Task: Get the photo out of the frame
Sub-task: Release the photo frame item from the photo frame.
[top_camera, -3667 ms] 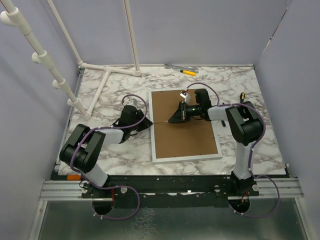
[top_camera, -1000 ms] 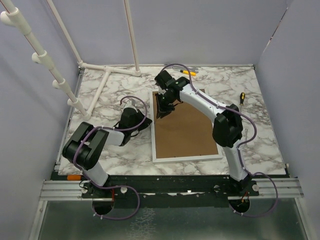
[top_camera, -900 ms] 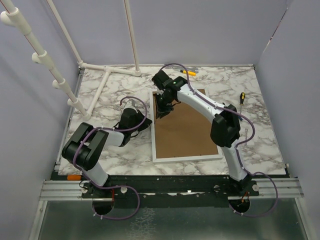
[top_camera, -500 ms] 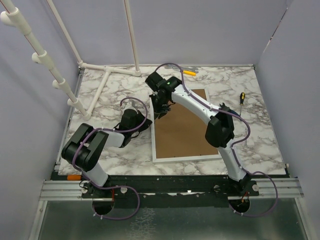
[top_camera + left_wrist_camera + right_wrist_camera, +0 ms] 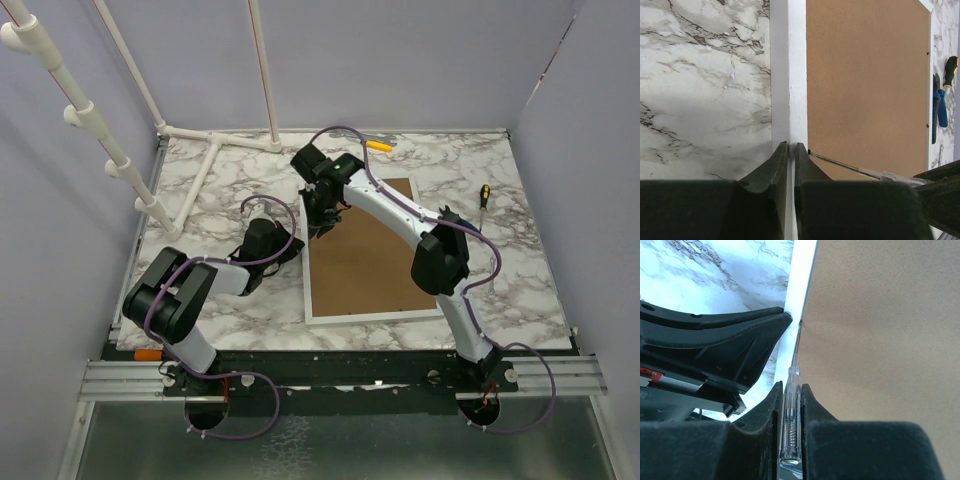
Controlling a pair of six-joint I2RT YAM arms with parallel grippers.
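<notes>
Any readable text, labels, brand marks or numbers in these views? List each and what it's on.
None readable.
The frame and its brown backing board: blank.
The clear screwdriver in the right gripper: no marking visible.
The yellow-handled tool and black-and-yellow screwdriver: too small to show any print.

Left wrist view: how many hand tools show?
3. A clear-handled screwdriver, held by the right gripper, enters lower right, tip at the frame's rail. A yellow-and-black screwdriver and a blue-handled tool lie beyond the frame at the picture's right edge. Others may be outside view.
</notes>
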